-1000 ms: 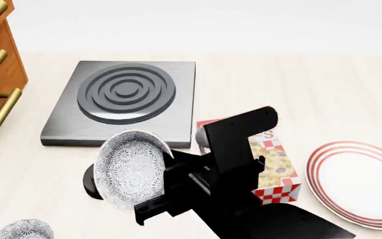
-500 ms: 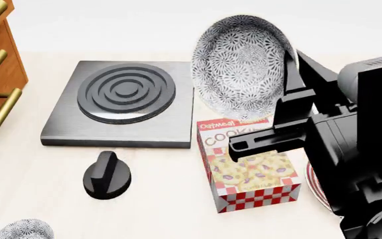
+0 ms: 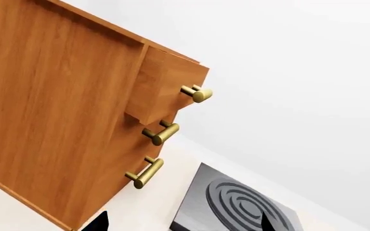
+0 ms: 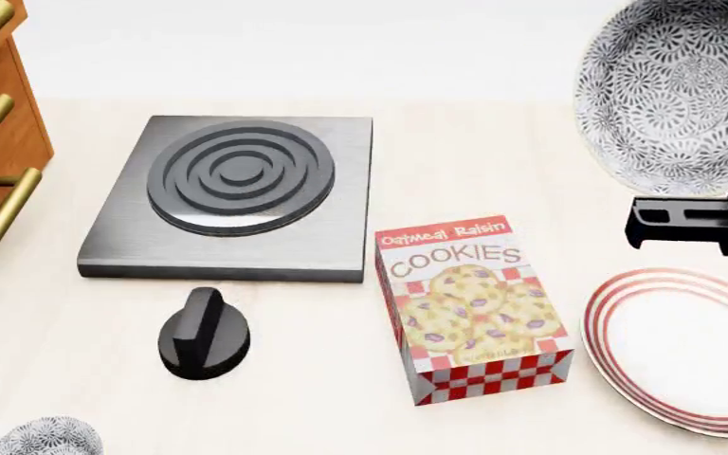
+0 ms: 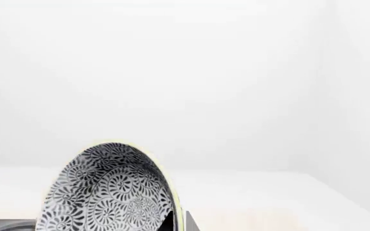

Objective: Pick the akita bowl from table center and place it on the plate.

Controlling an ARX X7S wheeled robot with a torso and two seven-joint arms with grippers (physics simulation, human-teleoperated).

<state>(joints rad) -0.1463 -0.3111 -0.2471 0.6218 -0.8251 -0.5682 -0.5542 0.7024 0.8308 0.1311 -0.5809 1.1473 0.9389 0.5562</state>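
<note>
Bright, even, shadow-poor rendered light, sharp focus throughout, faint sheen on the hotplate (image 4: 240,185)

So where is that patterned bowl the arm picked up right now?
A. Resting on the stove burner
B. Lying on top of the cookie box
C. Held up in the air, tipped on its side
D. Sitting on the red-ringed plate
C: the akita bowl is aloft and tipped, gripped by the right gripper, with the plate bare below it.

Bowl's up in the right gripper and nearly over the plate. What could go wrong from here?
1. The akita bowl hangs steeply tilted, high above the table; released like that it would likely land on edge and roll off the plate.
2. The cookie box stands just beside the plate; a low descent could clip it.
</note>
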